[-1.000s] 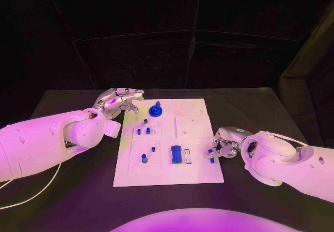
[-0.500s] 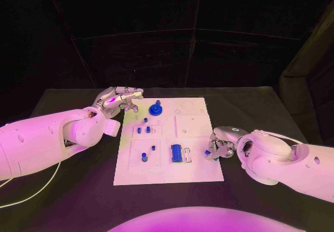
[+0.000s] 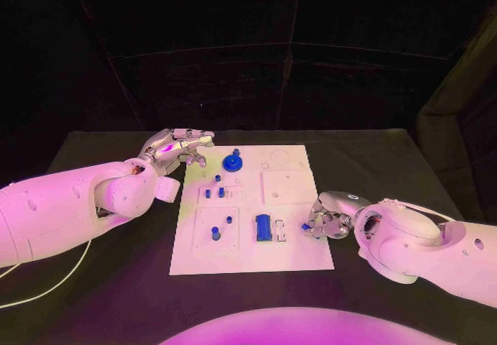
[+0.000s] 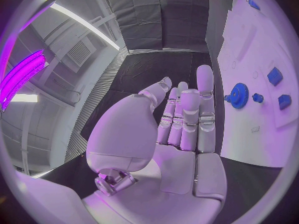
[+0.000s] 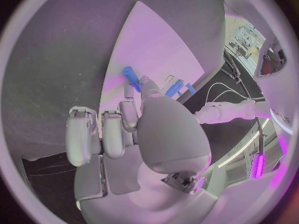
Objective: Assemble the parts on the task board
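The white task board [image 3: 293,159] lies in the middle of the black table. On it stand a blue gear [image 3: 232,163], several small blue pegs [image 3: 213,193] and a blue block [image 3: 263,228]. My right hand [image 3: 332,218] is at the board's right edge and pinches a small blue peg [image 3: 307,227] between thumb and finger; the right wrist view shows this peg [image 5: 131,76] at the fingertips of that hand [image 5: 143,119], over the board [image 5: 162,50]. My left hand [image 3: 176,149] hovers off the board's far left corner, fingers straight and holding nothing [image 4: 184,119], with the gear [image 4: 238,95] beside it.
Black table [image 3: 393,158] surrounds the board on every side. A white cable [image 3: 47,287] trails over the table at the near left. My left forearm [image 3: 72,205] lies along the board's left side.
My right hand has edged slightly toward the board with the small blue peg in it. The left hand has stayed put.
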Tool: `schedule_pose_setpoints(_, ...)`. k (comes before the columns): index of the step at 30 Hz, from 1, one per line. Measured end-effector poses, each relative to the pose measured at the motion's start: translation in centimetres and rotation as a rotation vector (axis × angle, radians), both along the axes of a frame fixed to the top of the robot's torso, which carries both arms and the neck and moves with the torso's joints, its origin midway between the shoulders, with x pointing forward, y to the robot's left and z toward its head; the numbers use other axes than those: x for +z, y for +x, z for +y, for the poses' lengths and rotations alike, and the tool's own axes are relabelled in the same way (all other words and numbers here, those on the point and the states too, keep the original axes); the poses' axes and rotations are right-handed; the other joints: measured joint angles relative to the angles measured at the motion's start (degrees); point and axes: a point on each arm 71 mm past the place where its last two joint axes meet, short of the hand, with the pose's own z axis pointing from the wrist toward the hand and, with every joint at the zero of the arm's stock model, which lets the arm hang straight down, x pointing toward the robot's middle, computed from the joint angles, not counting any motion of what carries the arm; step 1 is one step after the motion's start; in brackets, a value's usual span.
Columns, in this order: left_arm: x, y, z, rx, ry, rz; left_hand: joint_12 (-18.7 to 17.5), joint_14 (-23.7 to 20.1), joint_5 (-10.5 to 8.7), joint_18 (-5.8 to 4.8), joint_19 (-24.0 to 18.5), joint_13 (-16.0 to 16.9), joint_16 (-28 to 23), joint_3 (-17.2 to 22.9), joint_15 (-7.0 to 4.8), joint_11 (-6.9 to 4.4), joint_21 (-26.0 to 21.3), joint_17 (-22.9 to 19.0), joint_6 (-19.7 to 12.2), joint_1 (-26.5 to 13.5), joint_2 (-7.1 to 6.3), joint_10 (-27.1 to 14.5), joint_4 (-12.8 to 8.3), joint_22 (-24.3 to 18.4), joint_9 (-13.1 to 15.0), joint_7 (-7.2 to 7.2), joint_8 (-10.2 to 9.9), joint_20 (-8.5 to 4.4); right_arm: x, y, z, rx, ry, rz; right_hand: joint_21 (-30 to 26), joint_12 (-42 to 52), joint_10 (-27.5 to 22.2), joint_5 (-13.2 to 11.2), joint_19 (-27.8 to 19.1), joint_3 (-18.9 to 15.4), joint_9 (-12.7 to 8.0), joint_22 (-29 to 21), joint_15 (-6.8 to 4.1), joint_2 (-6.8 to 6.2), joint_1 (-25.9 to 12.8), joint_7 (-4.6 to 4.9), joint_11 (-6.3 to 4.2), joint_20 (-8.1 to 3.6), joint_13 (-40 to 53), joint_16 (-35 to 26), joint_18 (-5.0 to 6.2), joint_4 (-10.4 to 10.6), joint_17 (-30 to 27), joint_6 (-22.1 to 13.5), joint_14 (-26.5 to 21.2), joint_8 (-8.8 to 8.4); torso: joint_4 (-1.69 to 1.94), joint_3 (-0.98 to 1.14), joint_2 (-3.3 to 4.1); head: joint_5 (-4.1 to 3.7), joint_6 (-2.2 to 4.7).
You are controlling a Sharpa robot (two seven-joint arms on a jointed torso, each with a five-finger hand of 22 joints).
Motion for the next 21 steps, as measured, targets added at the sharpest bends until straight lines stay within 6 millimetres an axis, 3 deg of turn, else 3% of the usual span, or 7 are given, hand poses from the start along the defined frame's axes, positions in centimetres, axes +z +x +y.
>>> schedule_pose_setpoints(18, 0.0, 0.0, -0.1, -0.003, -0.001, 0.0, 0.0, 0.0, 0.0, 0.0, 0.0, 0.0, 0.0, 0.0, 0.0, 0.0, 0.0, 0.0, 0.0, 0.0, 0.0, 0.0, 0.0, -0.05, 0.0, 0.0, 0.0, 0.0, 0.3, -0.5, 1.6, -0.105, 0.235, 0.063, 0.0, 0.58, 0.22, 1.11, 0.0, 5.08, -0.22, -0.01, 0.03, -0.26, 0.23, -0.03, 0.22, 0.0, 0.32, 0.23, 0.0, 1.18, -0.01, 1.88, 0.01, -1.35, 0.07, -0.03, 0.07, 0.46, -0.16)
schedule_pose_setpoints(21, 0.0, 0.0, -0.1, -0.003, -0.001, 0.0, 0.0, 0.0, 0.0, 0.0, 0.0, 0.0, 0.0, 0.0, 0.0, 0.0, 0.0, 0.0, 0.0, 0.0, 0.0, 0.0, 0.0, -0.05, 0.0, 0.0, 0.0, 0.0, 0.1, -0.3, 2.0, -0.111, 0.244, 0.072, 0.0, 0.57, 0.22, 1.11, 0.0, 5.64, -0.18, -0.01, 0.03, -1.15, -0.67, 0.07, 0.21, 0.0, 0.24, 0.23, 0.0, 1.72, -0.01, 2.2, 0.01, -1.49, 0.06, -0.02, 0.07, 0.49, -0.21)
